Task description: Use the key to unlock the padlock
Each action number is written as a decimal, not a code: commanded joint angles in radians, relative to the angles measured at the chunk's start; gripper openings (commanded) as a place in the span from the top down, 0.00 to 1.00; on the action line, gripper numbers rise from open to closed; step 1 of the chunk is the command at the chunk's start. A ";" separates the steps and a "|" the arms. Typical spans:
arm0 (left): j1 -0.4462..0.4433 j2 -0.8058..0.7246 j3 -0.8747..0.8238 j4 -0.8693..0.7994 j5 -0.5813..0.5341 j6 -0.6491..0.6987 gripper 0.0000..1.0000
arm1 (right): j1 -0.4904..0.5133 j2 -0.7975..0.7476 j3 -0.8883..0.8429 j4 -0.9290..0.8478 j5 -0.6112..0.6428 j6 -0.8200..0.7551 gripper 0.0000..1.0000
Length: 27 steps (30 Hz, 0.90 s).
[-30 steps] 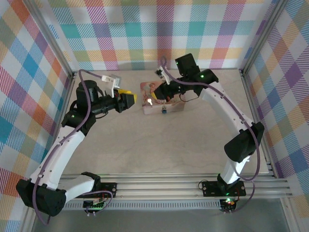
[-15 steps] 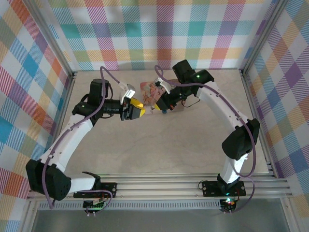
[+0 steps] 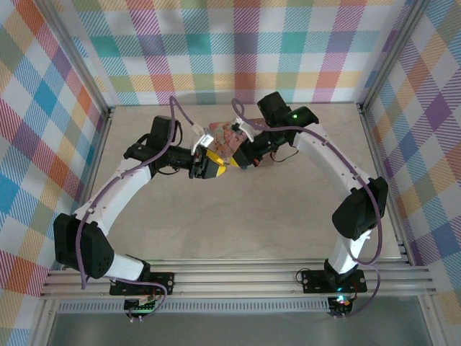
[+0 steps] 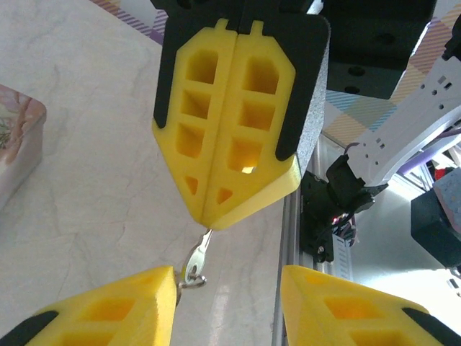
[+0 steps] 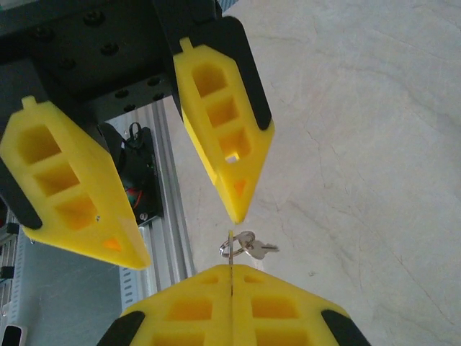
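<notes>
Two-gripper handover of the key (image 5: pixel 250 247), by the look of it: early in the task, with no unlocking begun. Pinched at the very fingertips of the right gripper (image 5: pixel 230 272), pressed fully together; cannot tell whether caught by ring or blade. Dangling just off those tips, above the bare counter (image 5: pixel 360 144). Flanked by the left gripper (image 4: pixel 228 272), spread wide, with one yellow fingertip (image 4: pixel 144 288) touching or all but touching the ring from 9 o'clock; cannot tell which. From above, nose to nose at 6 o'clock of the pink tin (image 3: pixel 220 135), toward the 12 o'clock half of the counter.

Next, probably: close the left gripper squarely on the key without knocking it askew, then let go with the right only once held firm. Calls for fine centring, with very little metal to catch and a loose ring free to swivel. Alternatively, keep the key in the right and steady the lock with the left; cannot settle that from here.

Small, silvery and flat, on a thin split ring. Likely light, slippery and apt to twist between broad fingers. As for the padlock, too small to place among the arms beside the tin.
</notes>
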 commanded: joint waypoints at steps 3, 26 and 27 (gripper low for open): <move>-0.017 0.032 0.047 -0.044 0.031 0.051 0.59 | 0.007 -0.040 -0.015 0.023 -0.058 -0.002 1.00; -0.010 -0.040 -0.065 0.251 -0.162 -0.340 1.00 | -0.081 -0.272 -0.392 0.746 0.051 0.679 0.46; -0.009 -0.051 -0.086 0.300 -0.193 -0.401 1.00 | -0.089 -0.292 -0.433 0.829 0.048 0.751 0.46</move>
